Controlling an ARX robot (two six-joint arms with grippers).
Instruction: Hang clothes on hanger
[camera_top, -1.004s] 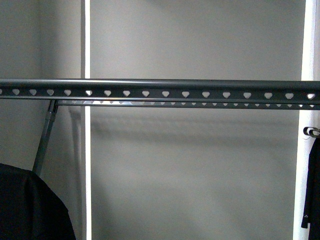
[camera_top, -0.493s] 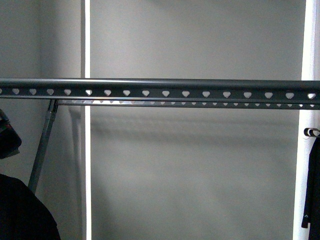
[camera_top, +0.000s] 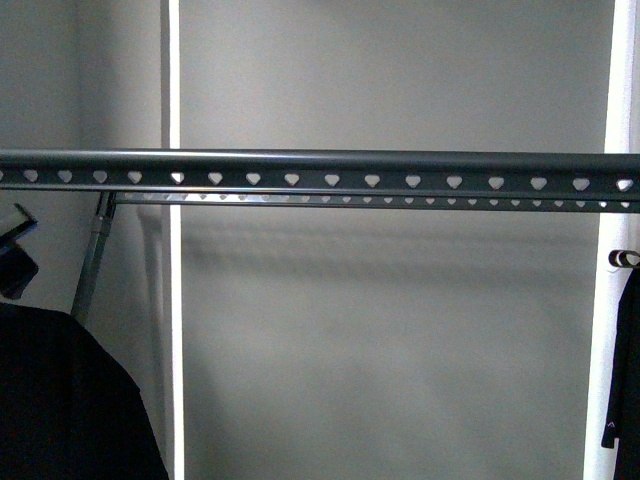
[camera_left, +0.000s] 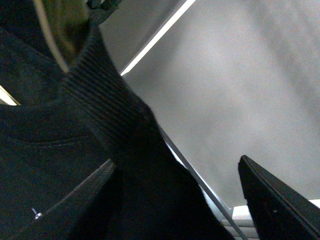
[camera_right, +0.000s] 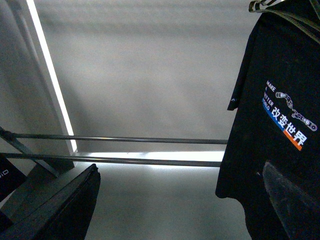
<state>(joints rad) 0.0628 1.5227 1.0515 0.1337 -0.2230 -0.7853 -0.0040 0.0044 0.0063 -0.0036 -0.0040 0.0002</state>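
Observation:
The hanger's dark grey rail (camera_top: 320, 170) with heart-shaped holes runs across the front view. The black T-shirt (camera_right: 280, 125) with white "MAKE A BETTER WORLD" print and a blue stripe hangs from a hook in the right wrist view. My right gripper (camera_right: 180, 169) is open and empty, and the shirt's hem hangs by one finger. My left gripper (camera_left: 177, 161) is open. A dark garment with a ribbed collar (camera_left: 100, 100) lies between its jaws, with no print showing. This dark cloth (camera_top: 60, 400) fills the lower left of the front view.
A dark garment with a tiny white logo (camera_top: 625, 380) hangs from a hook at the right edge. The rack's slanted leg (camera_top: 92, 260) stands at the left. Two lower bars (camera_right: 125, 160) cross the right wrist view. A grey wall with bright vertical strips (camera_top: 174, 300) is behind.
The dark cloth at the lower left dipped, then rose higher and spread to the right. A dark part of my left arm came into view at the left edge.

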